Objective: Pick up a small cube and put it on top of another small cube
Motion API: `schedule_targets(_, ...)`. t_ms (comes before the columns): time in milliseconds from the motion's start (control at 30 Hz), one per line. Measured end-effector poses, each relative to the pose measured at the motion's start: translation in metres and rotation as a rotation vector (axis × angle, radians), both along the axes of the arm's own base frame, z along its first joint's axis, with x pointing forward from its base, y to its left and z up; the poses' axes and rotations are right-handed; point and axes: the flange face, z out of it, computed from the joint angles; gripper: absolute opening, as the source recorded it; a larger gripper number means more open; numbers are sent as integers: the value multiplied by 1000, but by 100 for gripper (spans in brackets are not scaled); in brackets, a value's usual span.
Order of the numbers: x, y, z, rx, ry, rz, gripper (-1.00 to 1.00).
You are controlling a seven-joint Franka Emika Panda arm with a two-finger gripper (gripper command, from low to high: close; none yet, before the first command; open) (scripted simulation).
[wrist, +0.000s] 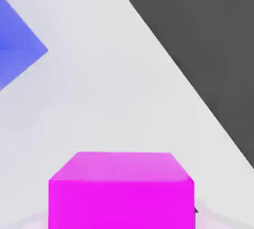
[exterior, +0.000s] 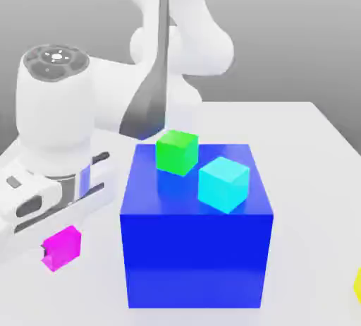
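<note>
The claw (exterior: 46, 252) grips the small cube (exterior: 63, 247) beside the big blue cube (exterior: 194, 247).

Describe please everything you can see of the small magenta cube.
The small magenta cube is a plain, glossy, bright pink block with flat faces and sharp edges, no markings. It sits upright beside the big blue cube, on the exterior view's left, apart from it and far smaller. The tool is shut on it, a dark finger showing at its side. In the hand view it appears close, with the white table beyond.

A simulated test scene: plain white table (exterior: 303, 127), flat grey backdrop, glossy coloured cubes.
</note>
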Motion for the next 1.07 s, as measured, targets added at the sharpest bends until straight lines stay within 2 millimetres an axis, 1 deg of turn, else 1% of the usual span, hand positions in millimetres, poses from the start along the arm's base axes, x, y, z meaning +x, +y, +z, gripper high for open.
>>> schedule_targets(133,-14,27,36,-62,-29,-153,-100)
schedule_targets(267,-36,48,70,-87,-85,-354,-100)
schedule_targets(367,-55,67,96,-80,-133,-497,-100)
schedule_targets(567,-99,106,140,2,-214,-767,-100)
schedule_targets(733,-141,136,167,132,-229,-967,-100)
schedule_targets(767,-149,135,169,156,-222,-1019,-100)
schedule_targets(800,-153,134,162,169,-218,-1045,-100)
schedule_targets(900,-155,134,126,180,-214,-1067,-100)
schedule_targets(933,-156,134,113,181,-214,-1069,100)
schedule_targets(1067,-156,134,113,181,-214,-1069,100)
